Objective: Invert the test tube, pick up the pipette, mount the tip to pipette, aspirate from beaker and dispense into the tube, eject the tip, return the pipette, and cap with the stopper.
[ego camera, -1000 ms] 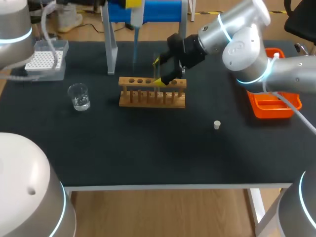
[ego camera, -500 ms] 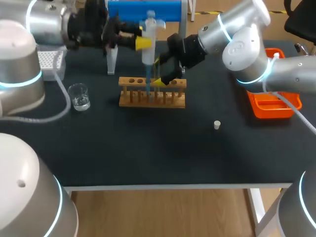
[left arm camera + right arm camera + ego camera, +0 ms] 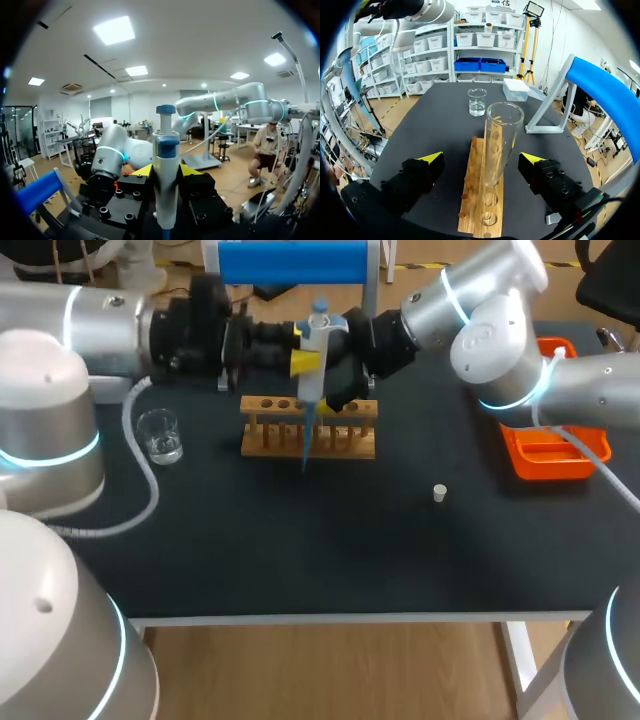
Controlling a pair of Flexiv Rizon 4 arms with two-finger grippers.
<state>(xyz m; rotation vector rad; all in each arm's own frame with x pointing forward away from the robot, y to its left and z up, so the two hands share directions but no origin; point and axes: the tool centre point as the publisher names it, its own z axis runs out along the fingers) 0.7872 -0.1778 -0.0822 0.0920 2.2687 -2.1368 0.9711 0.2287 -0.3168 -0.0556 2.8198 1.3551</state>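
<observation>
**Pipette Held Over Rack as Two Arms Met at Mid-Table**

The left pincer [image 3: 165,171] was clamped on the body of the pipette [image 3: 313,350], one yellow tip pressed to each side. It held the pipette upright, plunger uppermost. In the head view the pipette's slim blue tip pointed down across the front of the wooden rack [image 3: 350,440]. Whether it reached into any tube could not be told.

The left arm came in from the left along the far side of the tabletop [image 3: 300,550], and the right arm came in from the far right. The two pincers stood close together above the rack.

The right pincer [image 3: 482,159] was spread wide. Its yellow tips stood on either side of the test tube [image 3: 501,140] and well clear of the glass. The tube stood upright in a hole of the rack with its open mouth up.

The beaker [image 3: 160,435], with some clear liquid in it, sat on the tabletop to the left of the rack. The small white stopper [image 3: 439,493] lay by itself nearer and to the right, well apart from the rack.

An orange tray [image 3: 545,455] rested at the right edge, partly under the right arm. In the right wrist view a white tip box [image 3: 516,90] sat beyond the beaker. A blue-topped stand [image 3: 290,260] rose at the far side, behind the rack.
</observation>
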